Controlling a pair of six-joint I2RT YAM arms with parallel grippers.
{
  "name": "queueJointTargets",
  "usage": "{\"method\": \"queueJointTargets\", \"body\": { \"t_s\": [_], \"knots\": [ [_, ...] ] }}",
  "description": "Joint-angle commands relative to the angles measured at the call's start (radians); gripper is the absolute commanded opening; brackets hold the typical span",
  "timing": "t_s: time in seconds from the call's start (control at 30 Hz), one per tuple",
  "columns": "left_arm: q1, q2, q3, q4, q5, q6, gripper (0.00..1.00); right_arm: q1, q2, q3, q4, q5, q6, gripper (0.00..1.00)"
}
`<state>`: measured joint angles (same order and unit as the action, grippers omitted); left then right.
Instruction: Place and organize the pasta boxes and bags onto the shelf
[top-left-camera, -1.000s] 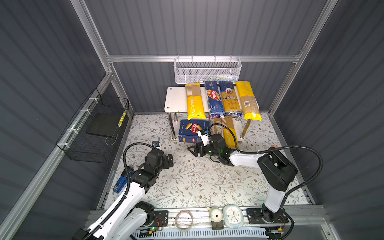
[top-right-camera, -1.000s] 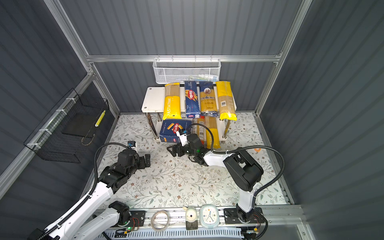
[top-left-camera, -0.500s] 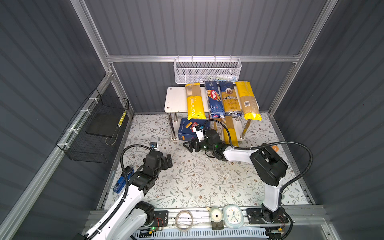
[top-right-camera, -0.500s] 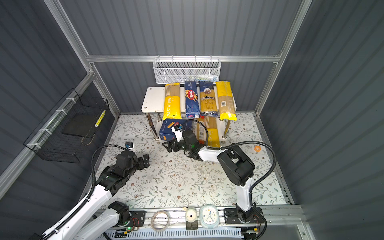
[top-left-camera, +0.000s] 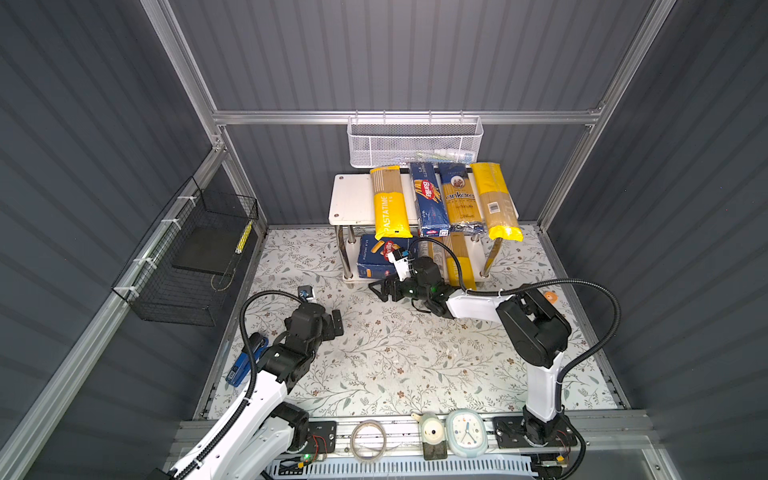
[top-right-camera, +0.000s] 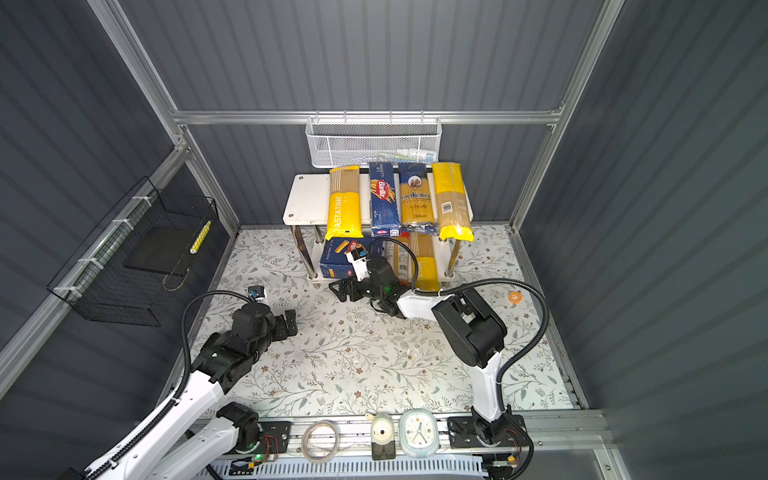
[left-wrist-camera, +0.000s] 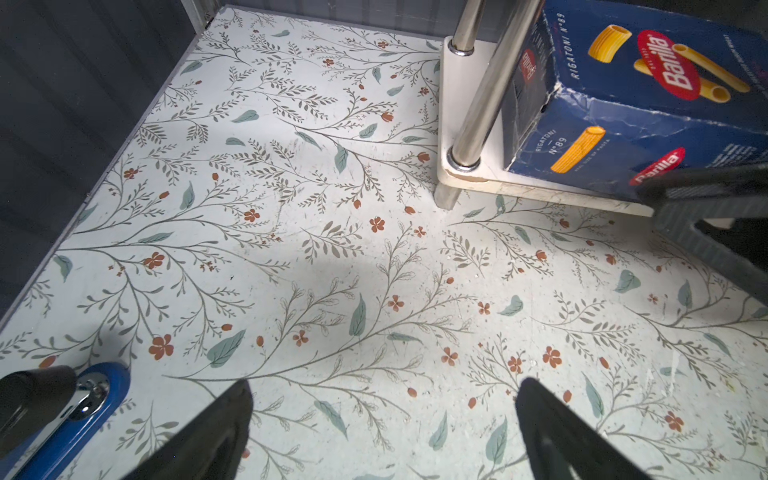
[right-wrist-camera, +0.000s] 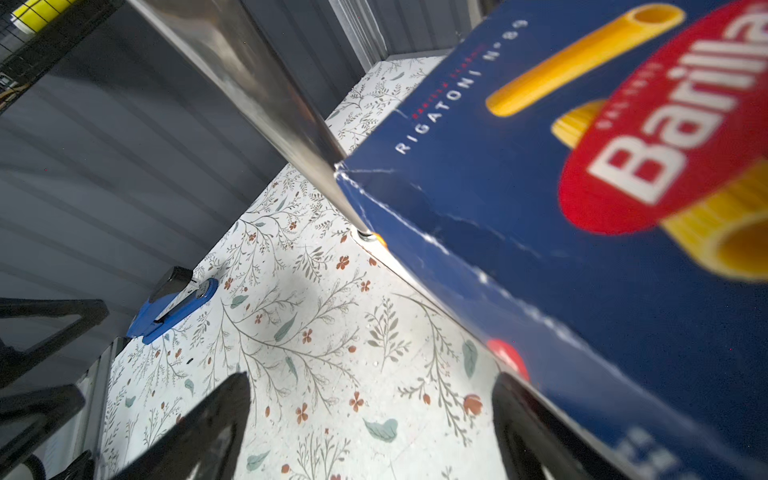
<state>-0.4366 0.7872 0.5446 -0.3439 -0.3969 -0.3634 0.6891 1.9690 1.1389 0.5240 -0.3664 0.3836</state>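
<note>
Rigatoni box (top-left-camera: 376, 259) on lower board of shelf (top-left-camera: 351, 199). Right gripper (top-left-camera: 380, 289) just beside it, jaws wide apart, empty. Left gripper (top-left-camera: 336, 325) over table (top-left-camera: 395, 361), jaws apart.

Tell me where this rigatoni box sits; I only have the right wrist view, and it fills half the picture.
Observer: In both top views the rigatoni box lies on the shelf's lower tier, at its left end.
Operator: Is the right gripper holding it?
Observer: No; the right gripper hangs open in front of that tier, nothing between its fingers.
Operator: And the top tier?
Observer: Four packs side by side: PASTATIME bag, Barilla spaghetti box, ankara bag, barcode-labelled bag.
</note>
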Motion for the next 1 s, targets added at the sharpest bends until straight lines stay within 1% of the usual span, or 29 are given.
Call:
{"method": "queueJointTargets", "body": {
  "t_s": [0.0, 0.1, 0.23, 0.27, 0.3, 0.4, 0.47, 0.53, 0.6, 0.63, 0.7, 0.77, 0.83, 0.87, 0.9, 0.97],
  "knots": [
    [0.006, -0.010, -0.018, 0.022, -0.031, -0.005, 1.00, -0.010, -0.066, -0.051, 0.010, 0.012, -0.012, 0.92],
    [0.006, 0.001, -0.017, 0.045, -0.051, 0.019, 1.00, -0.019, -0.123, -0.116, 0.023, 0.011, -0.004, 0.92],
    [0.011, 0.019, -0.039, 0.113, -0.131, 0.073, 1.00, -0.056, -0.263, -0.256, 0.031, 0.020, 0.020, 0.92],
    [0.018, 0.019, -0.047, 0.135, -0.144, 0.084, 1.00, -0.070, -0.308, -0.295, 0.018, 0.065, 0.026, 0.92],
    [0.026, 0.021, -0.057, 0.167, -0.154, 0.095, 1.00, -0.086, -0.348, -0.327, -0.010, 0.084, 0.027, 0.92],
    [0.071, 0.040, -0.100, 0.291, -0.171, 0.141, 1.00, -0.137, -0.503, -0.409, -0.173, 0.168, 0.012, 0.92],
    [0.142, 0.078, -0.114, 0.358, -0.130, 0.152, 1.00, -0.178, -0.627, -0.468, -0.293, 0.241, 0.000, 0.94],
    [0.225, 0.125, -0.126, 0.437, -0.068, 0.159, 1.00, -0.241, -0.735, -0.523, -0.377, 0.288, 0.001, 0.95],
    [0.296, 0.190, -0.154, 0.558, -0.042, 0.174, 1.00, -0.335, -0.831, -0.573, -0.427, 0.301, -0.007, 0.97],
    [0.322, 0.230, -0.170, 0.642, -0.040, 0.197, 1.00, -0.392, -0.886, -0.590, -0.451, 0.304, -0.006, 0.98],
    [0.341, 0.310, -0.203, 0.823, -0.024, 0.270, 1.00, -0.492, -0.963, -0.623, -0.465, 0.305, -0.013, 0.99],
    [0.341, 0.410, -0.240, 1.024, 0.016, 0.355, 1.00, -0.555, -1.003, -0.669, -0.395, 0.374, -0.054, 0.99],
    [0.343, 0.501, -0.250, 1.155, 0.012, 0.382, 1.00, -0.601, -0.991, -0.705, -0.295, 0.462, -0.083, 0.99],
    [0.346, 0.551, -0.243, 1.191, 0.011, 0.392, 1.00, -0.633, -0.977, -0.692, -0.295, 0.454, -0.092, 0.99],
    [0.351, 0.591, -0.233, 1.213, 0.013, 0.396, 1.00, -0.645, -0.957, -0.692, -0.258, 0.461, -0.117, 0.99],
    [0.357, 0.668, -0.201, 1.212, 0.022, 0.420, 1.00, -0.674, -0.910, -0.679, -0.219, 0.484, -0.181, 0.99]
  ]
}}
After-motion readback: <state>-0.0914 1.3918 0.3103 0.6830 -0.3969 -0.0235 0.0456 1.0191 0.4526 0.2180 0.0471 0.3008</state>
